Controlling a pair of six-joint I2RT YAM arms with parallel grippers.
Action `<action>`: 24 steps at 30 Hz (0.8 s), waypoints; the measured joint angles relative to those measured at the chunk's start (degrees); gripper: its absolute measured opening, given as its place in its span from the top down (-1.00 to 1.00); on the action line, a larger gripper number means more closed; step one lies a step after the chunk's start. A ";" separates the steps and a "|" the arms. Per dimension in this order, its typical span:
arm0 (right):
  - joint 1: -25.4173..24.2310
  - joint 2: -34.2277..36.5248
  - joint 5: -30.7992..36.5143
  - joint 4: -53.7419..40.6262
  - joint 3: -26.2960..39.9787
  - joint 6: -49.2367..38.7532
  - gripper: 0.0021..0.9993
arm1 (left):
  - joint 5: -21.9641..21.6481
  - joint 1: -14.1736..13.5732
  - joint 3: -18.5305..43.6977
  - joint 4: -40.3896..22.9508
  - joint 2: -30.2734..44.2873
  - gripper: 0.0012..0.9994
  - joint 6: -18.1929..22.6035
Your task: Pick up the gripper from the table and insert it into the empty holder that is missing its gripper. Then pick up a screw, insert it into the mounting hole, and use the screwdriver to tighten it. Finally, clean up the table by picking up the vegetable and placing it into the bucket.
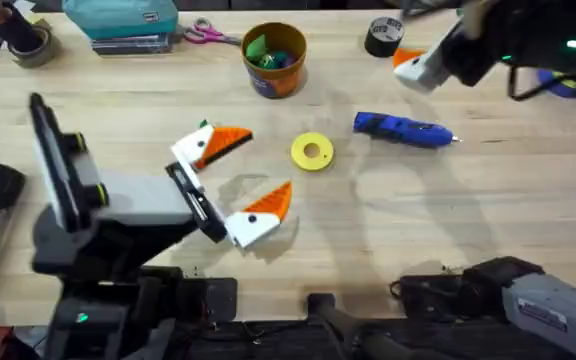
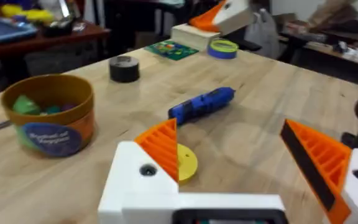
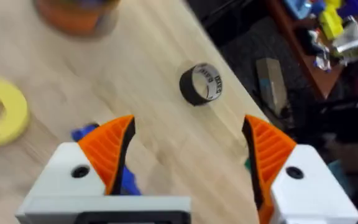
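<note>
Nearest the overhead lens, low at the lower left: left gripper [image 1: 240, 185], white finger blocks with orange ribbed pads spread wide apart, nothing between them. Just beyond its fingertips, flat yellow ring-shaped disc [image 1: 312, 152] on the wooden table [image 1: 488, 210]. Farther to the right of the disc, screwdriver [image 1: 404, 129], blue, lying on its side, thin metal tip pointing away from the disc. Behind the disc, toward the far edge, bucket [image 1: 274, 58], orange, upright, green and blue pieces inside; vegetable not told apart from the rest with certainty. Left of the bucket, pink-handled scissors [image 1: 208, 34].

Up at the far right, raised above the table: right gripper [image 3: 188, 149], orange pads held well apart, empty. Beyond it on the table, roll of black tape [image 3: 199, 83], lying flat in the right wrist view, near the far edge.
</note>
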 joint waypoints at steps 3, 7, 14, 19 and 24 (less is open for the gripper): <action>0.00 -4.48 -0.02 -3.29 0.19 9.71 -0.99 | -3.31 0.00 5.66 -5.47 4.09 -0.97 0.90; 0.00 -9.03 -0.09 -10.28 0.22 21.19 -0.99 | -7.15 0.00 15.17 -15.76 13.04 -0.97 4.63; 0.00 -13.88 -0.22 -24.62 0.20 30.53 -0.99 | -16.33 0.00 33.29 -36.30 31.84 -0.97 11.79; 0.00 -16.74 -0.23 -28.79 0.16 33.08 -0.99 | -24.24 0.00 42.42 -45.31 42.14 -0.97 14.08; 0.00 -18.76 -0.24 -29.90 -1.64 34.27 -0.99 | -28.34 0.00 44.04 -46.10 47.91 -0.97 14.82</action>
